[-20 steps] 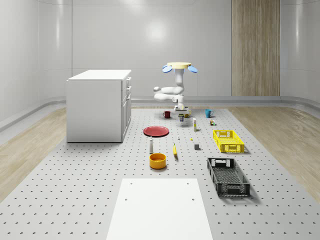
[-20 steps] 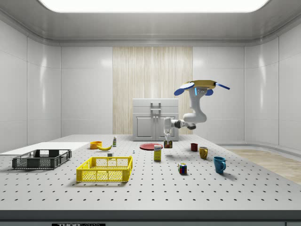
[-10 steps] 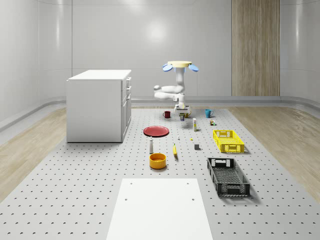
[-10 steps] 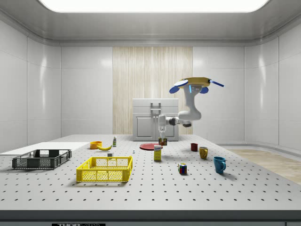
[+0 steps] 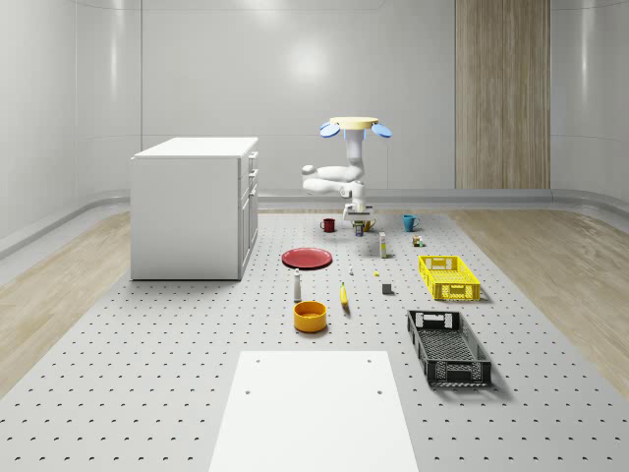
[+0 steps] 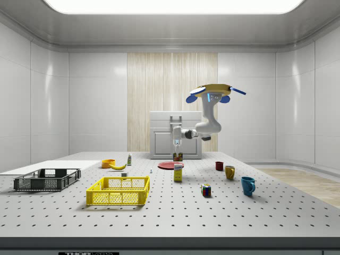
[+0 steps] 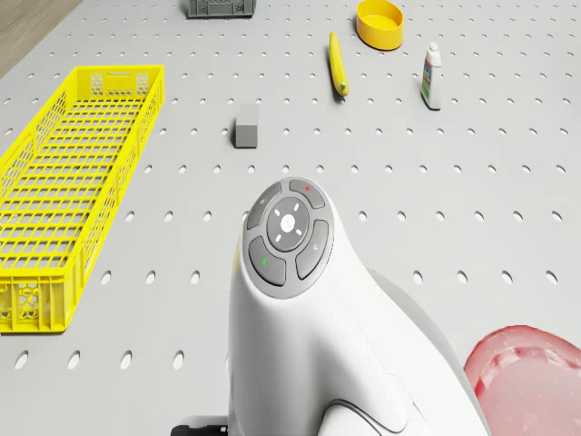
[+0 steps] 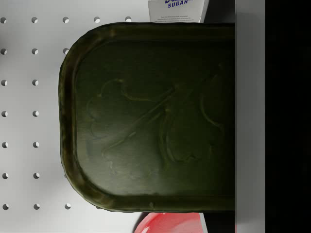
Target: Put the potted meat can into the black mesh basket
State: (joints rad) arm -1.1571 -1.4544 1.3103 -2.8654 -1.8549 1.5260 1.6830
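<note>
Baskets: two, a black mesh basket [image 5: 448, 346] and a yellow basket [image 5: 449, 276].
Mugs: three (red [image 6: 219, 166], yellow [image 6: 229, 172], blue [image 6: 247, 185]).
Potted meat can: one [image 6: 177, 156], clamped between the jaws, in the air above the table between the red plate [image 6: 170, 165] and the sugar box; its dark top [image 8: 155, 116] shows in the wrist view.
Drone: hovers [image 6: 214, 92] over the far end of the table [image 5: 177, 374], well apart from the black mesh basket.
Arm: hangs from the drone, elbow bent, gripper [image 6: 177, 151] pointing down.

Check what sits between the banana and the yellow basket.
A small grey block, apart from both the banana and the yellow basket; the drone view shows it.
</note>
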